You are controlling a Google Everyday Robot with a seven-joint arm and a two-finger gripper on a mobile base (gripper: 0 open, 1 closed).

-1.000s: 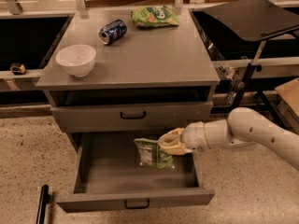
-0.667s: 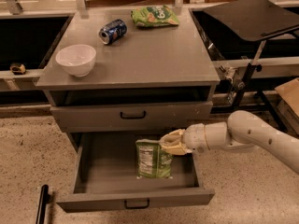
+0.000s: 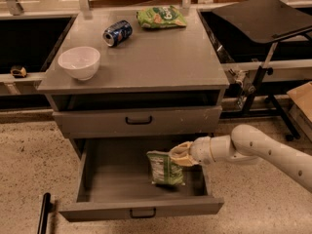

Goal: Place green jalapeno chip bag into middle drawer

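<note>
Grey metal middle drawer [image 3: 117, 172] stands open; the green jalapeno chip bag [image 3: 165, 168] lies inside, right of centre. The gripper [image 3: 179, 154] touches its upper corner; whether it grips, I cannot tell.

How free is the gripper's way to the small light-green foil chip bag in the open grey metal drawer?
Probably yes: the gripper sits inside the open grey middle drawer, right at the corner of the light-green chip bag nearest the arm, with nothing between them. The drawer is pulled well out.

bowl [image 3: 79, 62]; blue can [image 3: 117, 33]; dark-green bag [image 3: 161, 17] on countertop [image 3: 156, 65]
</note>
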